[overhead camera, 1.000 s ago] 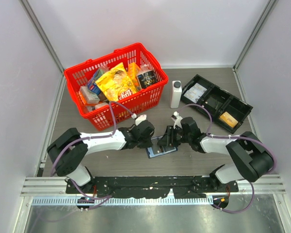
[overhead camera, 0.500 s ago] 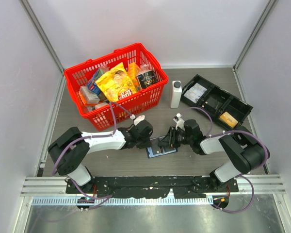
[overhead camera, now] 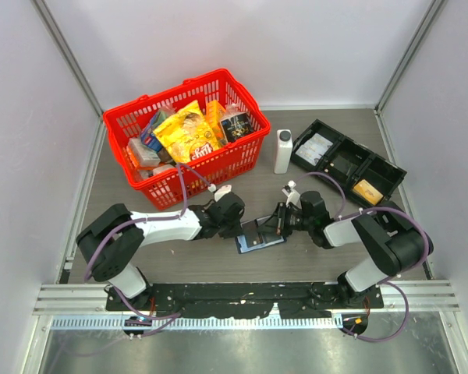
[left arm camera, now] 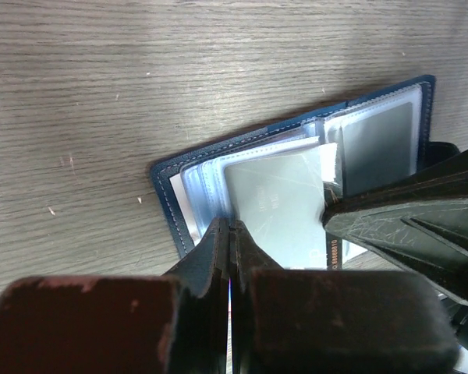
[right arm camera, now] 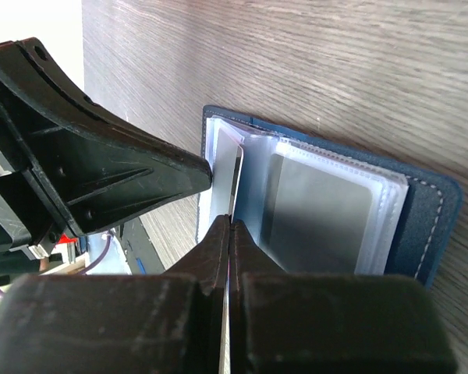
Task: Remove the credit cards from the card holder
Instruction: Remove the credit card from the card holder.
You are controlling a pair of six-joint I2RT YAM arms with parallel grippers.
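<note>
The right hand (overhead camera: 272,226) has just closed. A second ago its fingers stood apart over the card holder (overhead camera: 259,236); now they are pressed together on one thin leaf standing up from the pale sleeves. The right wrist view shows the leaf (right arm camera: 232,178) pinched edge-on. Whether it holds one of the credit cards or is only an empty sleeve I cannot tell. The right hand has also turned a little.

The left hand (overhead camera: 245,227) stays as it was, fingers together on the left end of the holder (left arm camera: 296,179), pinning it open. The holder itself has not shifted: it lies spread flat near the middle of the counter's near edge, between the two hands.

This looks like the grip that comes before a pull. One hand anchors the holder and the other has the leaf, so the next step is probably a slow draw outward. If the sleeve comes instead of the card, the whole holder may lift.

An orange-gold card (overhead camera: 367,191) lies in the black tray (overhead camera: 390,165) toward the right edge
</note>
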